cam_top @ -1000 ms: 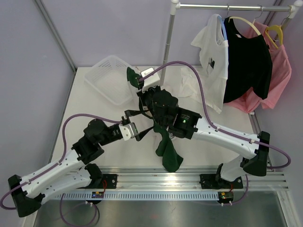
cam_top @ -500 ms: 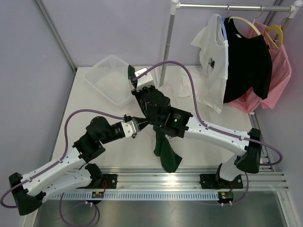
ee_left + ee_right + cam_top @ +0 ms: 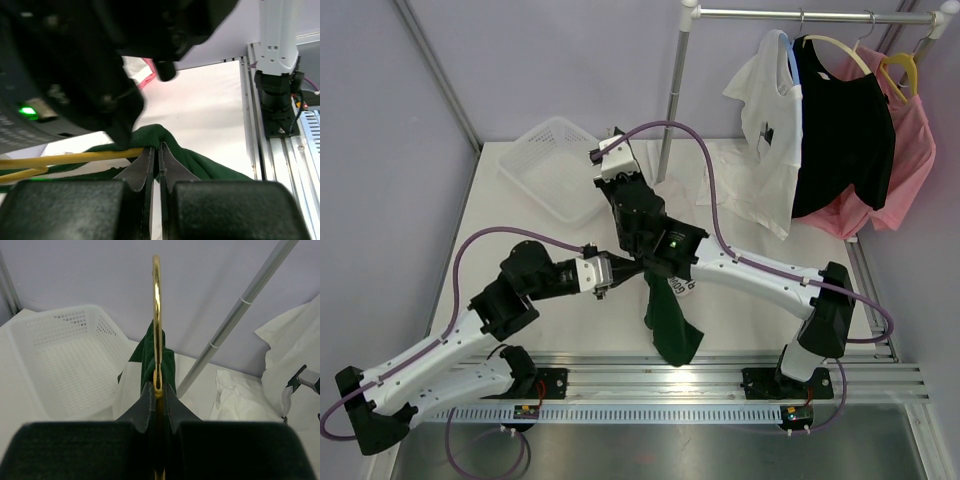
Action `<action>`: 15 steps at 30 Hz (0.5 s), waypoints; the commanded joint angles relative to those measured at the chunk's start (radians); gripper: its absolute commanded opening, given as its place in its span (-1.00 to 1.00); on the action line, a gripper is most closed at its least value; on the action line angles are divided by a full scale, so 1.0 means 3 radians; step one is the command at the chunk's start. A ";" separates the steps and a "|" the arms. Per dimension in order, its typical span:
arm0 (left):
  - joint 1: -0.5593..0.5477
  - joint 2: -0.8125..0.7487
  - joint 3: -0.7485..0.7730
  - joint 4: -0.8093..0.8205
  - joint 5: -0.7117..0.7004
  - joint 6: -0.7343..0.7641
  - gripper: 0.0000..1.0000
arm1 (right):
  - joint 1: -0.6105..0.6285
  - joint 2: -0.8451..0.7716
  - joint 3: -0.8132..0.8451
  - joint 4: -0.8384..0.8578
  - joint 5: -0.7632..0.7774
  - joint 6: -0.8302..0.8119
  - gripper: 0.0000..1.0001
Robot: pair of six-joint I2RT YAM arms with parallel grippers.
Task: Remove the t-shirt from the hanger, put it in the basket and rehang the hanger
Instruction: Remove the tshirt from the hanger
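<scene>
While right pincer (image 3: 158,388) clamps hanger (image 3: 157,300), left pincer (image 3: 158,153) pinches t-shirt (image 3: 670,320), hanging lengthwise down.

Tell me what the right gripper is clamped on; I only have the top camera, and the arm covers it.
Observer: The right gripper is shut on the stem of the golden hanger hook, which rises straight past its fingertips.
Operator: And the left gripper?
Observer: The left gripper is shut on a fold of the green t-shirt.
Operator: Where is the hanger's bar from there?
Observer: The yellow hanger bar comes out of the green fabric right at the left gripper's tips and runs off to the left in that wrist view.
</scene>
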 commanded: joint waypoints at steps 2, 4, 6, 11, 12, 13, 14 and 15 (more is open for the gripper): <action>-0.0036 0.0102 0.0202 -0.0077 0.0524 -0.0029 -0.91 | -0.0180 0.0002 0.0306 0.0283 0.0119 0.0133 -1.00; -0.0051 0.0204 0.0223 -0.0144 0.0570 0.0002 -0.89 | -0.0216 0.0053 0.0468 0.0074 0.0130 0.0250 -1.00; -0.0107 0.0327 0.0238 -0.0149 0.0576 0.0048 -0.86 | -0.0267 0.0135 0.0617 -0.0202 0.0175 0.0352 -1.00; -0.0276 0.0542 0.0304 -0.0308 0.0402 0.0171 -0.86 | -0.0323 0.0176 0.0756 -0.0224 0.0263 0.0348 -1.00; -0.0296 0.0563 0.0294 -0.0318 0.0377 0.0196 -0.86 | -0.0349 0.0156 0.0766 -0.0259 0.0268 0.0398 -1.00; -0.0312 0.0578 0.0279 -0.0313 0.0356 0.0212 -0.86 | -0.0359 0.0140 0.0781 -0.0295 0.0263 0.0429 -1.00; -0.0342 0.0583 0.0269 -0.0288 0.0310 0.0247 -0.86 | -0.0369 0.0120 0.0787 -0.0326 0.0257 0.0450 -1.00; -0.0353 0.0588 0.0259 -0.0292 0.0305 0.0253 -0.86 | -0.0385 0.0074 0.0772 -0.0326 0.0263 0.0475 -1.00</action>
